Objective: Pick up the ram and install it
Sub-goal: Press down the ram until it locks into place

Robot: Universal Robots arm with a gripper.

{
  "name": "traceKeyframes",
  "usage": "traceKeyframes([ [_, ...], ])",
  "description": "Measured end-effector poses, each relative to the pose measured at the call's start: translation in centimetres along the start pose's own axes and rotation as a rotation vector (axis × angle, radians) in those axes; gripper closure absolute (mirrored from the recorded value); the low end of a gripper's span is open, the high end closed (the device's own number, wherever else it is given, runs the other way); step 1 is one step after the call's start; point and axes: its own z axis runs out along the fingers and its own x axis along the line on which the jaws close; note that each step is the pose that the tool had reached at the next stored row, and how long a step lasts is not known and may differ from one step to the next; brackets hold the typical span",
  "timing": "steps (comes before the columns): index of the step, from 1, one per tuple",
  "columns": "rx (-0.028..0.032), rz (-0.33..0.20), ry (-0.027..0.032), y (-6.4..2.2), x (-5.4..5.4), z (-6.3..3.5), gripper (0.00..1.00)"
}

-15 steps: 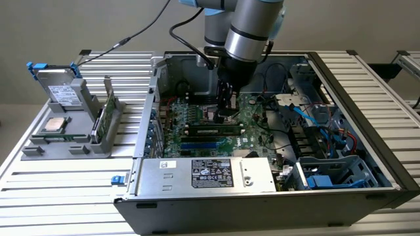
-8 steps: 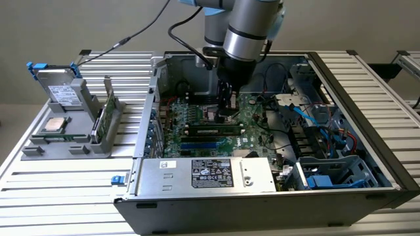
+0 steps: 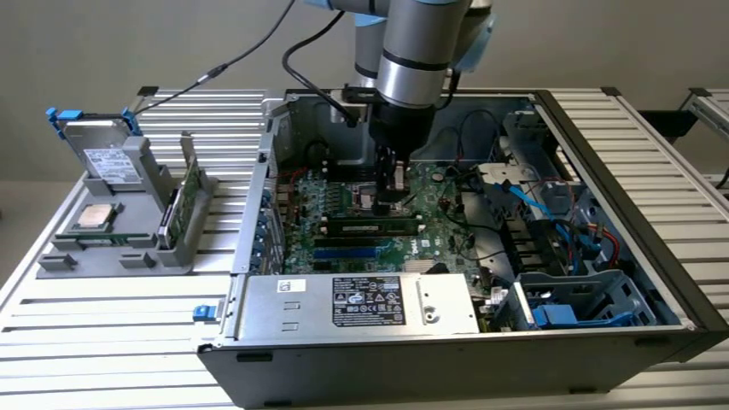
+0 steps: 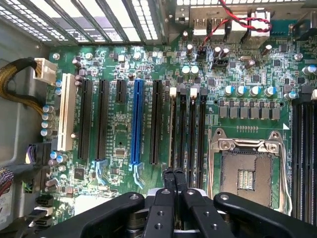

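**Open computer case [image 3: 456, 359] on a slatted table [image 3: 102, 342], with the arm [image 3: 416, 51] reaching down into it: the seating stage of the ram installation.**

- The case lies on its side with the motherboard [image 3: 341, 205] exposed. A silver power supply [image 3: 364, 303] sits along its near wall.
- Well apart, toward the exterior view's left, a grey fixture [image 3: 68, 256] holds other parts, among them a green card [image 3: 186, 205] standing upright.
- The ram [image 3: 370, 227] is no longer at the fixture. It lies lengthwise along a memory slot on the motherboard, just beside the empty processor socket [image 4: 246, 173].
- The gripper [image 3: 393, 198] stands upright over the ram, near the middle of its length. Whether it touches the stick's upper edge cannot be told.
- In the wrist view the gripper [image 4: 174, 174] hangs over the bank of memory slots [image 4: 192, 134], and its fingers [image 4: 168, 179] are pressed together with nothing between them.

Judgement: pick-up and placement look finished, and the step in hand is pressing the stick home with the closed fingertips. That calls for a straight downward push centred on the thin edge, since an off-line push could tilt the stick or slide off it. Whether the end latches have closed cannot be told.
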Motion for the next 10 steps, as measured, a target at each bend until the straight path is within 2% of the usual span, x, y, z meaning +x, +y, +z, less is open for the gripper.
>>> traceKeyframes([
  [5, 0.0175, 0.002, 0.0004, -0.09, 0.02, 0.22, 0.9],
  [10, 0.0257, 0.003, 0.0004, -0.7, 0.06, 0.19, 0.9],
])
